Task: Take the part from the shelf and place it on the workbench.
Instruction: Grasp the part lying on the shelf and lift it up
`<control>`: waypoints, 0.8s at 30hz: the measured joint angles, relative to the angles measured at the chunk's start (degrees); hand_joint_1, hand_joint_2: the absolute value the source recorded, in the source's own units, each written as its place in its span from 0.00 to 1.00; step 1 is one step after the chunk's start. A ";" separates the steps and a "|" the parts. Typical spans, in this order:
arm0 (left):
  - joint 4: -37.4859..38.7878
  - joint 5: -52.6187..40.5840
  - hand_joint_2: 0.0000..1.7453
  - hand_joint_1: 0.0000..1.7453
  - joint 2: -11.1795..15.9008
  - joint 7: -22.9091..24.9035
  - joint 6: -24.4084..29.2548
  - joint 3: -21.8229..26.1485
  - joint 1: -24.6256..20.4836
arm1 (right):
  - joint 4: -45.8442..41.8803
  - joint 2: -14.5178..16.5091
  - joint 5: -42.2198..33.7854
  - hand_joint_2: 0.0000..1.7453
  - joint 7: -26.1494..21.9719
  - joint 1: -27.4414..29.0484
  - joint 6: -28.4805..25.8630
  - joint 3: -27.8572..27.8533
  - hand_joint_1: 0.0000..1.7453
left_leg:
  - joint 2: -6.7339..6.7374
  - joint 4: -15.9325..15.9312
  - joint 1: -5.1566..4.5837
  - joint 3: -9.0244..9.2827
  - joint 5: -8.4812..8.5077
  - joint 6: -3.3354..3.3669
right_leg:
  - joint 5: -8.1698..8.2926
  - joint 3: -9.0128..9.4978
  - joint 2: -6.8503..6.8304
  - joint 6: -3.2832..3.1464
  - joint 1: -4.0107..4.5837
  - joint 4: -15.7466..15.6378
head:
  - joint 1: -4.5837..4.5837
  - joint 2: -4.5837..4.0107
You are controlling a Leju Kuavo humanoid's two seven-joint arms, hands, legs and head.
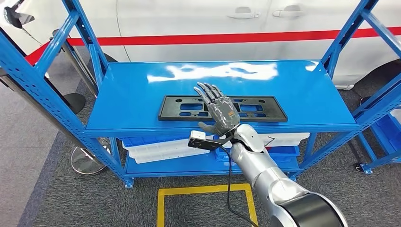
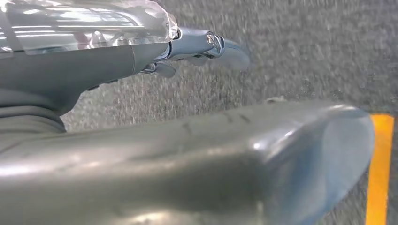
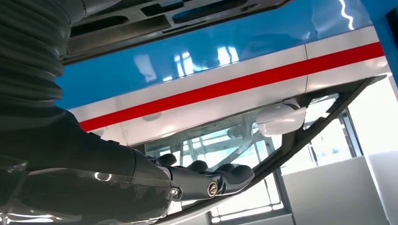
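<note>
A long, flat black plastic frame (image 1: 222,109) with rectangular cut-outs lies lengthwise on the blue shelf (image 1: 142,99) at the centre of the head view.

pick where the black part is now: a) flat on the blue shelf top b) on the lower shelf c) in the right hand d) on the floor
a: the black part lies flat on the blue shelf, with the right hand spread open over its middle, not gripping it.

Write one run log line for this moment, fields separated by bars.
stage: reaching | right robot hand: open above black plate holder | holder: flat on blue shelf | left robot hand: near floor
</note>
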 joint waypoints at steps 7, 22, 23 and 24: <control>0.04 0.10 0.00 0.00 -0.19 -1.07 0.24 0.01 0.13 | 4.49 0.44 -0.52 1.00 1.47 -2.69 0.81 0.37 0.00 | -0.36 0.57 -0.47 0.94 -1.25 -0.57 | 8.19 2.91 0.00 -1.32 0.40 -10.58 | -0.01 0.00; 0.19 1.36 0.00 0.00 -0.45 -3.21 1.02 0.26 0.53 | 9.80 2.22 -1.05 1.00 4.83 -7.26 6.50 0.93 0.00 | 0.08 2.62 0.10 -0.94 -0.59 -2.97 | 7.15 4.84 0.20 -2.34 0.27 -12.06 | -0.01 0.00; 0.21 1.48 0.00 0.00 -0.45 -3.40 1.12 0.33 0.51 | 10.02 2.35 -1.05 1.00 4.92 -7.55 6.71 0.95 0.00 | 0.05 1.20 -0.01 -0.31 -0.38 -2.62 | 7.09 4.80 0.21 -2.08 0.37 -12.00 | -0.01 0.00; 0.24 1.61 0.00 0.00 -0.46 -3.52 1.23 0.41 0.49 | 10.22 2.49 -1.05 1.00 4.97 -7.74 6.86 0.97 0.00 | -0.02 0.93 -0.16 -0.17 -0.61 -2.24 | 7.10 4.77 0.20 -1.81 0.46 -12.04 | 0.00 0.00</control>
